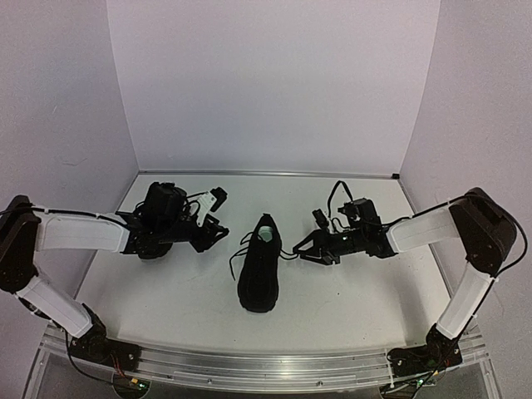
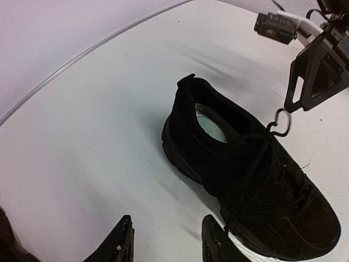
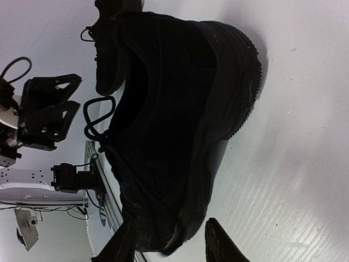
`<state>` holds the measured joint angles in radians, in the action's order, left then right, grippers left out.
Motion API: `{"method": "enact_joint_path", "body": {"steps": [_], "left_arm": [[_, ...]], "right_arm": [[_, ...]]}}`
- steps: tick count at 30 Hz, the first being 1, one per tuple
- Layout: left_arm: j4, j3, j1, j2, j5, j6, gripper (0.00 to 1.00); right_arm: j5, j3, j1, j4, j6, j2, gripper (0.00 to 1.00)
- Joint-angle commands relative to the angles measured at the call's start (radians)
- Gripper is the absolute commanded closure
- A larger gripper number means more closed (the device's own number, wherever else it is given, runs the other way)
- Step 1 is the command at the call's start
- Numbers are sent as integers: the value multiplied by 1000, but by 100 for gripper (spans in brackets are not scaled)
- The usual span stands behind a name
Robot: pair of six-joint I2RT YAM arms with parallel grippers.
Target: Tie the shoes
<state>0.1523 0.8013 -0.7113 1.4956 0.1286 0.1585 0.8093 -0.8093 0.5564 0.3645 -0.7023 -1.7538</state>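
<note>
The shoe [image 1: 259,268] lies between the arms. The left fingers [image 2: 121,244], half open and empty, are near its heel. The right fingers [image 3: 221,244], also half open and empty, are just beside its lace loop [image 2: 280,123].

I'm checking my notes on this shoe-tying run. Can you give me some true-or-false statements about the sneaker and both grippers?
1. The matte black low-top lace-up sneaker lies on the white table, toe toward the arm bases. True.
2. The left gripper is clamped on a lace. False: its jaws stand apart with nothing between them.
3. The sneaker's insole is pale green. True.
4. The right gripper is above the toe. False: it sits beside the laced middle, close to a thin black lace loop.
</note>
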Motion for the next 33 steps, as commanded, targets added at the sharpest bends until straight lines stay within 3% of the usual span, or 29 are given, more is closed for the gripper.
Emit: {"method": "enact_joint_path", "body": {"steps": [1,5,10,24,33], "left_arm": [[3,-61,5,-143,-43,2,56],[-44,-99,-2,-180,76,84,57],[-38,-126,-33,-158,94,121,59],[-19,-130,-60,4,124,8,52],[-13,-50,-73,129,128,15,55]], "right_arm": [[-7,-21,-11,-86,72,62,54],[2,-15,-55,-113,96,84,47],[17,-27,-74,-120,112,101,42],[27,3,-69,-119,140,41,43],[46,-25,-60,-108,134,-1,43]]}}
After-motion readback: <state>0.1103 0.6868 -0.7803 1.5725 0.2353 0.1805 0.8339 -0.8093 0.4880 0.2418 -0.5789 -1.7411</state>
